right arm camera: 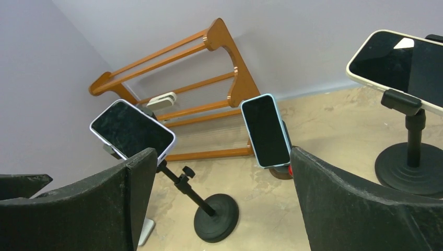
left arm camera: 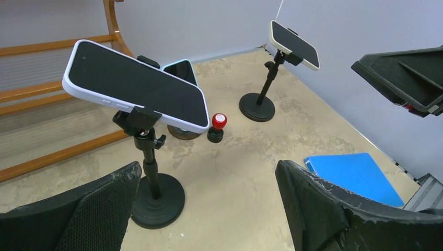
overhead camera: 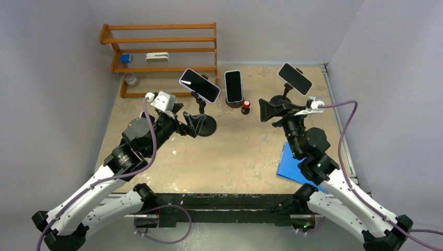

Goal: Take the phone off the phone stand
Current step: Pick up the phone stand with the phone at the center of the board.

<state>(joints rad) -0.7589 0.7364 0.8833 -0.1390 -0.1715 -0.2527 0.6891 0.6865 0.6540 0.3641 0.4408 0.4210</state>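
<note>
Three phones stand on stands. A white-cased phone [overhead camera: 200,85] sits clamped on a black pole stand [overhead camera: 206,125]; it also shows in the left wrist view [left arm camera: 136,86] and the right wrist view [right arm camera: 131,129]. A blue-cased phone [overhead camera: 233,86] leans upright on a low brown stand. A cream-cased phone [overhead camera: 295,78] sits on a second black pole stand [overhead camera: 277,100]. My left gripper [overhead camera: 194,125] is open and empty, high near the white phone's stand. My right gripper [overhead camera: 271,111] is open and empty, near the cream phone's stand base [right arm camera: 412,167].
A wooden rack [overhead camera: 162,52] stands at the back left with a blue item and a white item on it, and a small jar [overhead camera: 130,78] beside it. A red-capped black object [overhead camera: 245,106] stands by the middle phone. A blue pad [overhead camera: 295,164] lies near the right arm.
</note>
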